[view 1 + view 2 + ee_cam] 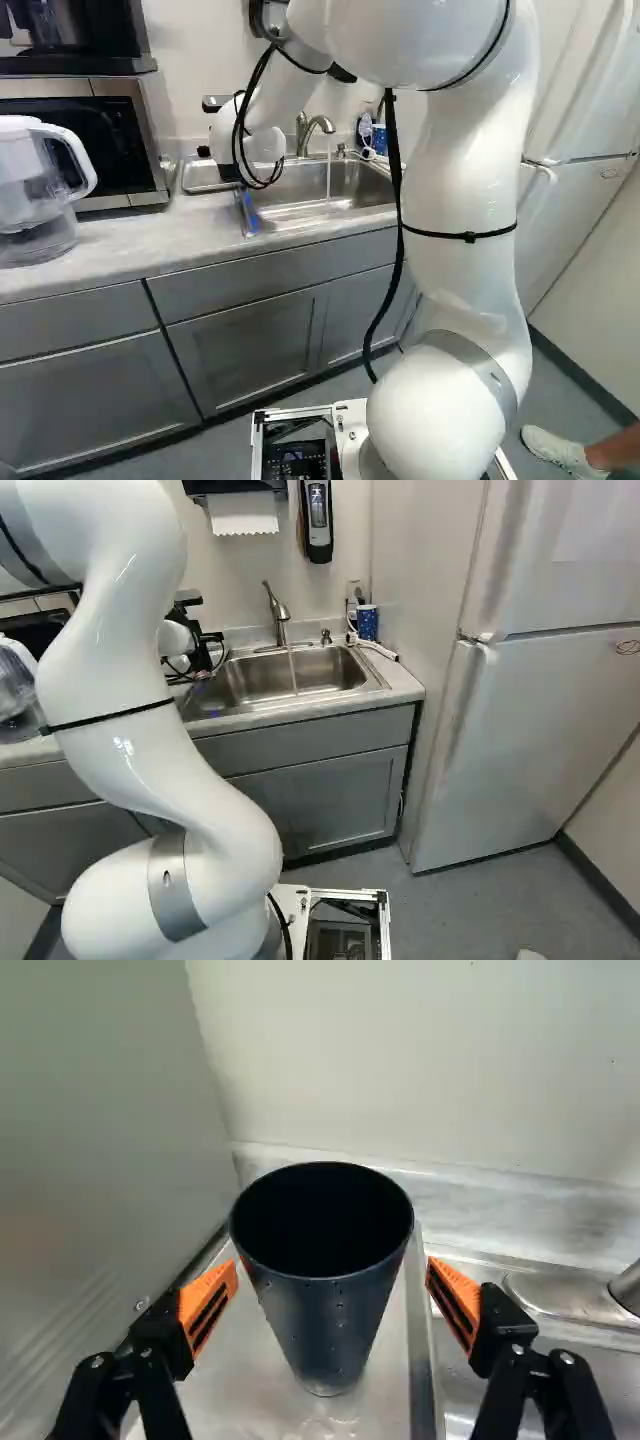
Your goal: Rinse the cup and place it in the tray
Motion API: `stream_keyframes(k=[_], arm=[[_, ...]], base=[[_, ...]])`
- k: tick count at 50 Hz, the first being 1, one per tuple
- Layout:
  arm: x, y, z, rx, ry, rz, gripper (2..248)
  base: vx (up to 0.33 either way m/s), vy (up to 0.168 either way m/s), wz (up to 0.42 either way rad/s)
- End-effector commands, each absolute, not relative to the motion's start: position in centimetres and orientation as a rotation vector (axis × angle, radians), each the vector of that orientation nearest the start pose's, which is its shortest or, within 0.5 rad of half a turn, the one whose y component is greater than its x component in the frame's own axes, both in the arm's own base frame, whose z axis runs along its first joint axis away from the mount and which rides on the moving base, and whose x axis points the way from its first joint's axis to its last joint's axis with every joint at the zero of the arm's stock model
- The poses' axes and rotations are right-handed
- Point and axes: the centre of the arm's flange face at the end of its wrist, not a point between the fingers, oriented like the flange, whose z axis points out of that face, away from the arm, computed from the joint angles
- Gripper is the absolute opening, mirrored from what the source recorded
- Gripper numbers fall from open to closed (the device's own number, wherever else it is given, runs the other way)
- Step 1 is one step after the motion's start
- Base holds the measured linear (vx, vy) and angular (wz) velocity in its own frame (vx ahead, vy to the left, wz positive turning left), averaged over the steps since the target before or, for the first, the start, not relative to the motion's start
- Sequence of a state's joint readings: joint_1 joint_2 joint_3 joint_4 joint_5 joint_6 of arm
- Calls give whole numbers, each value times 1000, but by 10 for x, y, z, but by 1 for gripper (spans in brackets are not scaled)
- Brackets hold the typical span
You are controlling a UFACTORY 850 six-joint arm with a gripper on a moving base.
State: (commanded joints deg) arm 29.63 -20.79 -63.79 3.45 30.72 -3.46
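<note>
Dark tapered cup (325, 1320) stands upright in shiny metal tray (225, 1400), likely for draining; black orange-padded hand (332, 1266), released, straddles cup above tray.

The white arm (455, 170) is raised from its lowest joint (435, 415) and bent forward; the black gripper (203, 652) is held out, its two fingers (500, 1328) spread well apart, their orange pads (203, 1288) turned inward

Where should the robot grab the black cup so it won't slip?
Probably around its middle, with the open gripper closing in from two opposite sides. The cup stands upright in the tray and widens upward, which should help stop it sliding down.
</note>
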Motion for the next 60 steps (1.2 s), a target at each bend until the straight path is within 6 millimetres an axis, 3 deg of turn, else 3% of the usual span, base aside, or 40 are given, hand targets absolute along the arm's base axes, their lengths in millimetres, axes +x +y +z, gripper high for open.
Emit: stream_keyframes(k=[60], arm=[[537,303,552,-2210,-568,-1711,247]], base=[[0,0,0]])
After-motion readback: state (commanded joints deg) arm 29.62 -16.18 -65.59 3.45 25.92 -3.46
